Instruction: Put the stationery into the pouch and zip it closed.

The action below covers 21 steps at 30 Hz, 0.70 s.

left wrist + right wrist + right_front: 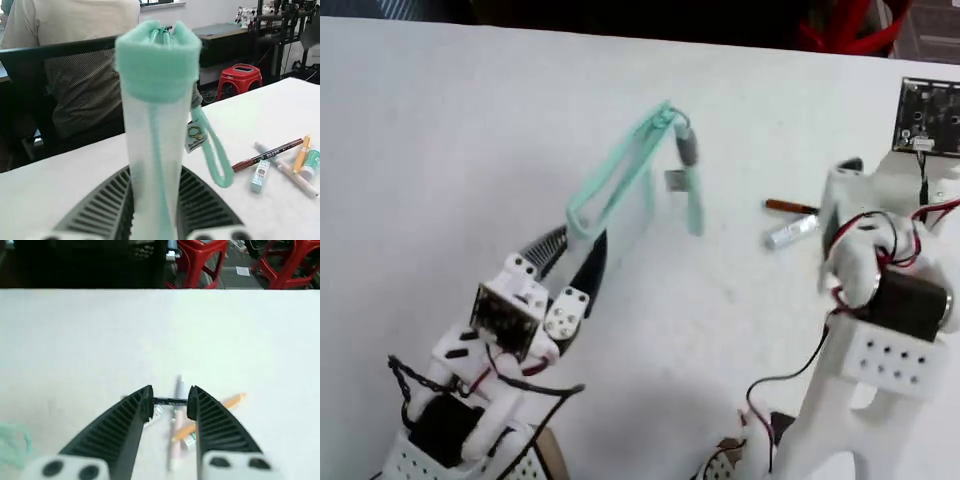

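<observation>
From the high view, the pouch (610,185) stands on edge near the middle of the table (440,130). Its mint rim faces up and looks parted, and its strap (692,195) hangs off the far right end. The left gripper (582,240) pinches the pouch's near end from the near left. To the right, well apart from the pouch, a brown pen (790,207) and a pale tube (790,233) lie on the table, and the right arm (875,290) stands over them.

In the left wrist view, the ribbed fingers (102,207) are clamped on either side of the pouch, holding it upright with its mint end on top. The strap loop hangs beside it. The brown pen, an orange pen (301,155), a white pen (295,176) and a small mint item (260,176) lie loose on the table beyond.

In the right wrist view, the right gripper (170,396) hangs low over the pens with its fingers a narrow gap apart. The dark pen runs across that gap, seemingly below the tips and not gripped. I cannot tell whether the tips touch it.

I judge that the first pick is in hand and nothing is in the pouch yet. The next move calls for squaring the fingers to a single pen, closing on it and carrying it left to the held-open mouth.
</observation>
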Each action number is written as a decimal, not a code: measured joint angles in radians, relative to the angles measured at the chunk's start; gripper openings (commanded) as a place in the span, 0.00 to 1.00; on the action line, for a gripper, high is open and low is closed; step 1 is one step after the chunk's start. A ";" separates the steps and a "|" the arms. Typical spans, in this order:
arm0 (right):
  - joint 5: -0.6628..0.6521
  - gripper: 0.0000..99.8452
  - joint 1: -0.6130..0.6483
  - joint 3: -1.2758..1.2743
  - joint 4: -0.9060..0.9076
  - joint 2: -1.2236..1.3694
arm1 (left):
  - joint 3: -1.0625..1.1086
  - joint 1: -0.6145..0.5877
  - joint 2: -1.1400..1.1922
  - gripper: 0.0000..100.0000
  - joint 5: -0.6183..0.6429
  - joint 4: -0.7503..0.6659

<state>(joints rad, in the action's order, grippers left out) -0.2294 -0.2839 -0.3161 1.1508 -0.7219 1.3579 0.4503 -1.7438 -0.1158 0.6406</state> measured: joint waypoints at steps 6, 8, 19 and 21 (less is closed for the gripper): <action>-0.109 0.12 -0.167 -0.183 -0.213 0.092 | -0.091 0.003 0.256 0.04 0.000 -0.167; -0.126 0.12 -0.218 -0.221 -0.281 0.143 | -0.155 0.003 0.387 0.04 0.020 -0.186; -0.120 0.12 -0.281 -0.147 -0.445 0.588 | -0.229 0.126 0.614 0.03 0.069 -0.345; -0.052 0.12 -0.261 -0.094 -0.439 0.690 | -0.229 0.149 0.614 0.03 0.046 -0.373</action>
<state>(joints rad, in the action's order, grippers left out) -0.2816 -0.5447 -0.4097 0.7119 -0.0315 1.1293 0.5992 -1.1301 -0.0698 0.2677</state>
